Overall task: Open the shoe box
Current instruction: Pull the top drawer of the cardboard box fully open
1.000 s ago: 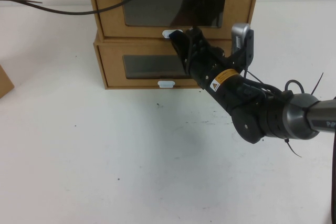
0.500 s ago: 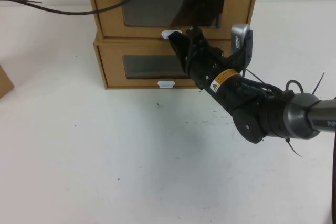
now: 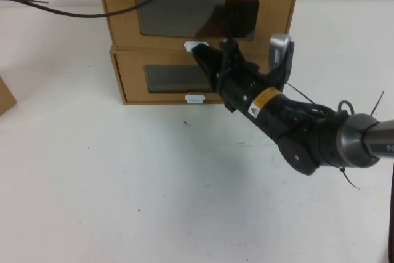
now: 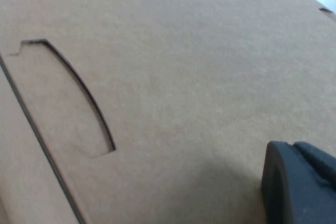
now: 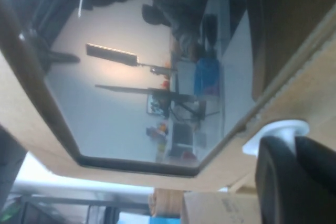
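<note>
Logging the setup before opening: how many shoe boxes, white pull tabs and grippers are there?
Shoe boxes: 2, upper shoe box stacked on lower shoe box.
White pull tabs: 2, upper pull tab, lower pull tab.
Grippers: 2, right gripper shut on upper pull tab, left gripper beside a cardboard surface.
Total: 6.

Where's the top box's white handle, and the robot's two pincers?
top handle [image 3: 191,45], high view, its left end.
right pincer [image 3: 201,54], high view, fingertips at that handle.
left pincer [image 4: 299,182], left wrist view, dark part.
</note>
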Motion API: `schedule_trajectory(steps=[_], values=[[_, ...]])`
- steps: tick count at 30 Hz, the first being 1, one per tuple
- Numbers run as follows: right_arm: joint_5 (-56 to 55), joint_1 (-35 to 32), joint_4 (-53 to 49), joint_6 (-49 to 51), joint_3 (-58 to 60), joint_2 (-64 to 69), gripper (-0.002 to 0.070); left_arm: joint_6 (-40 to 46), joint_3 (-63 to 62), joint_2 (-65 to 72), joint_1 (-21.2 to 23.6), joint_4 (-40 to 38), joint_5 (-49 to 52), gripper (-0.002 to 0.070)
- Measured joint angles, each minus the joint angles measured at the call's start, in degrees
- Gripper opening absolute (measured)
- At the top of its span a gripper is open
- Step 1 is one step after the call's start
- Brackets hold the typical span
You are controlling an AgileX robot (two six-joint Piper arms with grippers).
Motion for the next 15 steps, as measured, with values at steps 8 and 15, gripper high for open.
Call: schedule_trajectory(steps=[8, 15], values=[[-6.9, -1.6, -3.9, 3.4, 5.2, -0.8, -0.0001, 0.0, 0.0, 0.0, -0.1, -0.1, 0.6, -0.0006], [-9.2, -2.1, -8.9, 7.9, 6.0, -0.9, -0.0001, 0.0, 0.0, 0.0, -0.1, -0.1, 0.6, -0.0006]])
